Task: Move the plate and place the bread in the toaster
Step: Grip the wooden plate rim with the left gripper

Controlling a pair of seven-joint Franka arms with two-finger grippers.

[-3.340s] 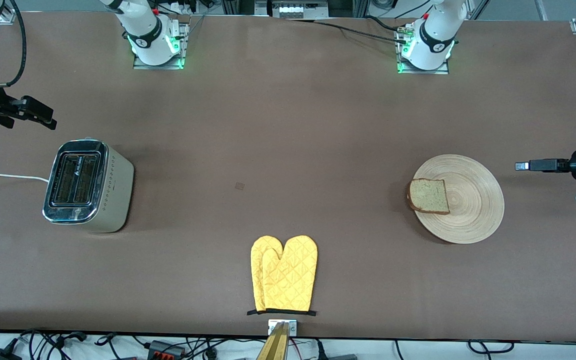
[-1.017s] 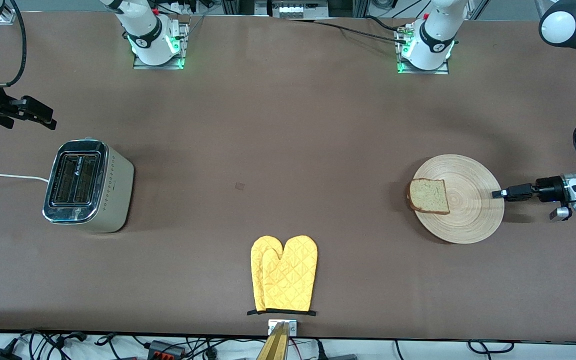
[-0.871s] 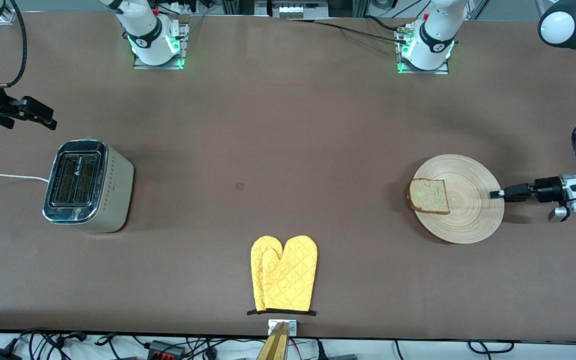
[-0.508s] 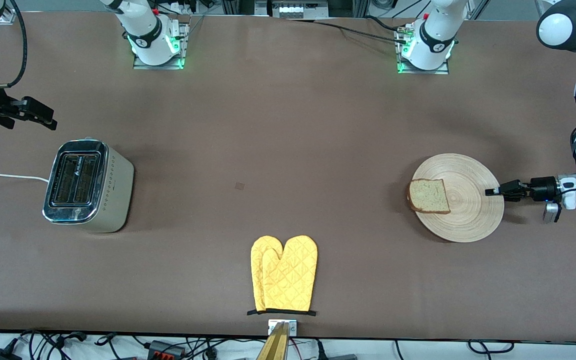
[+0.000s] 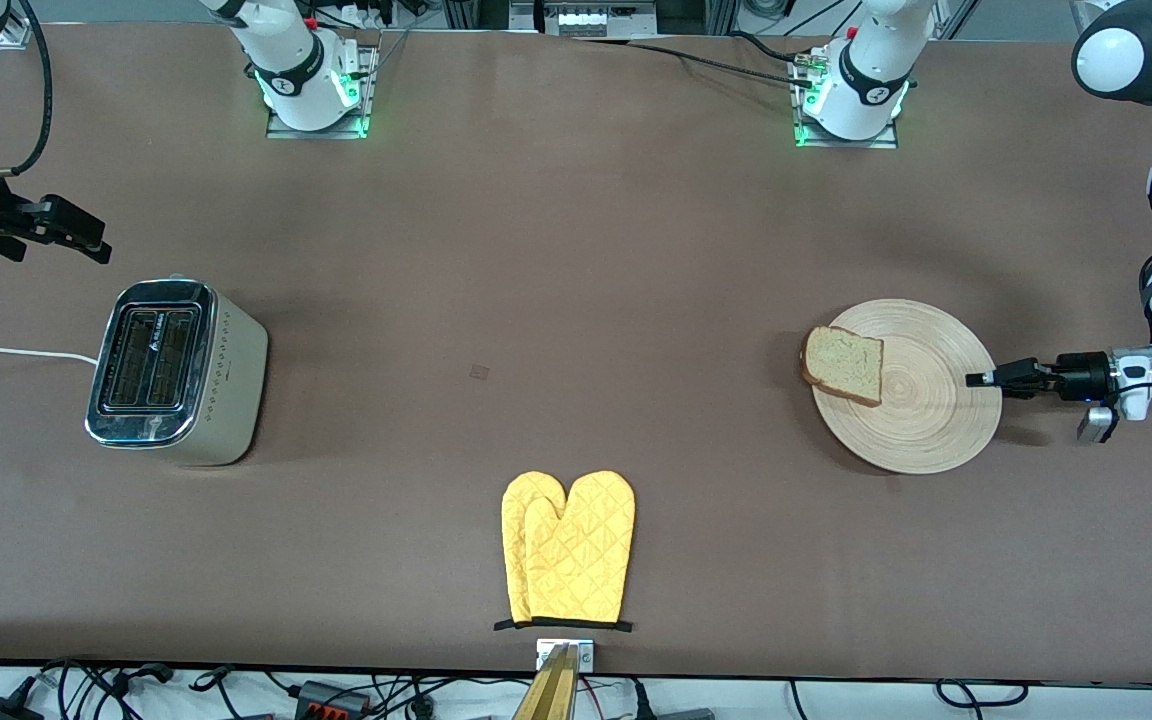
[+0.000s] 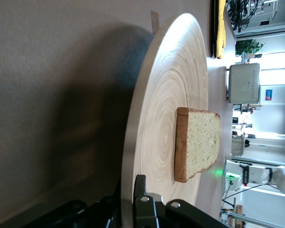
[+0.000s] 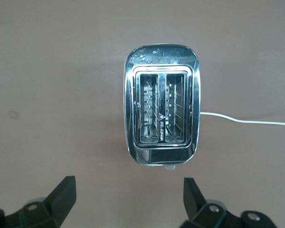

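Note:
The light-wood plate (image 5: pixel 926 405) lies toward the left arm's end of the table, with the bread (image 5: pixel 844 364) on its edge toward the toaster. My left gripper (image 5: pixel 976 379) is shut on the plate's rim, one finger on top and one beneath. In the left wrist view (image 6: pixel 129 185) the plate (image 6: pixel 166 95) and bread (image 6: pixel 199 147) take up the middle of the frame. The toaster (image 5: pixel 171 370) stands toward the right arm's end, slots empty. My right gripper (image 5: pixel 76 235) is open and empty, in the air beside the toaster; its wrist view (image 7: pixel 128 197) looks down on the toaster (image 7: pixel 161 116).
A pair of yellow oven mitts (image 5: pixel 568 548) lies at the table's edge nearest the front camera, midway along. The toaster's white cord (image 5: pixel 6 352) runs off the right arm's end of the table.
My left gripper came in low and closed on the plate's rim. The plate and bread have shifted a little toward the toaster and away from the front camera. The right arm has barely moved.

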